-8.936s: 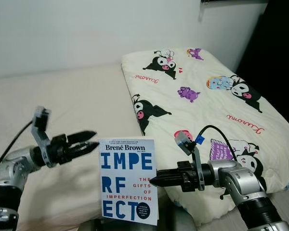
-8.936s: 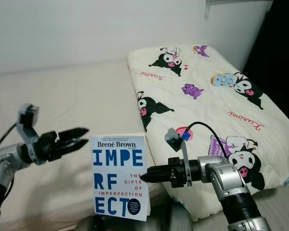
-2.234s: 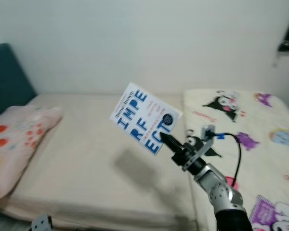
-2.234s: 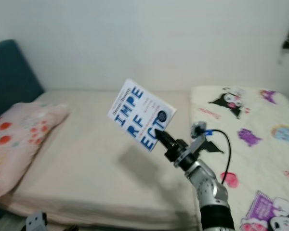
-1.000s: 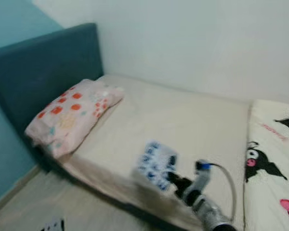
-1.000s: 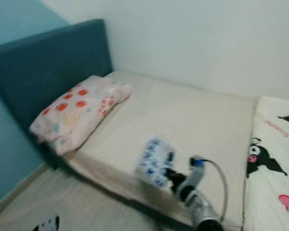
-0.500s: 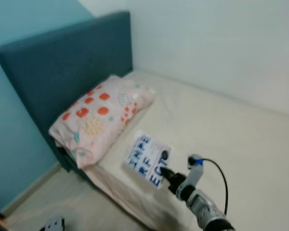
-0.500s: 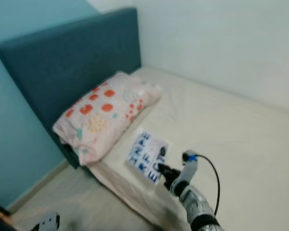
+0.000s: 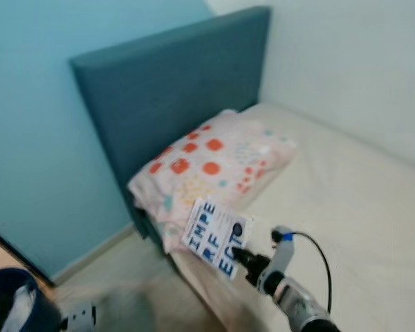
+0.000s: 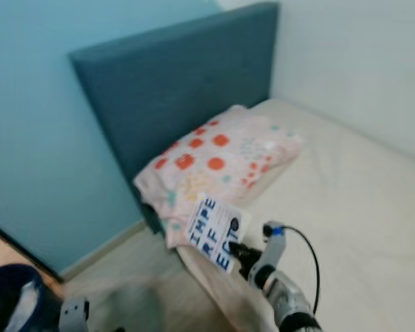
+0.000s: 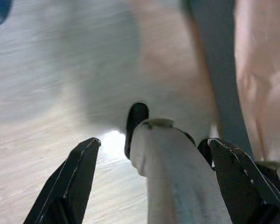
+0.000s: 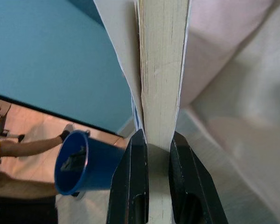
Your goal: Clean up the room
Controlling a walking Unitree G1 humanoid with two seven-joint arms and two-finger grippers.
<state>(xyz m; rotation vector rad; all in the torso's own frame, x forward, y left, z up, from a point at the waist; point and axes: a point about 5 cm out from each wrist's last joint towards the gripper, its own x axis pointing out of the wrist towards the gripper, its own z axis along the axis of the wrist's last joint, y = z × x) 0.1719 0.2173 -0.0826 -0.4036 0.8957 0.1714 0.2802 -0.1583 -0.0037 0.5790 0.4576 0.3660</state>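
Fingers of the right gripper pinch the book, held in the air off the bed's headboard-end corner. View has swung from quilt to pillow and blue bucket: carrying, not yet placing. Left gripper fingers spread, idle.

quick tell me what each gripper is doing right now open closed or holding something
Left gripper: open, holding nothing, hanging low over the floor.
Right gripper: closed on the book, held up in front of the pillow.
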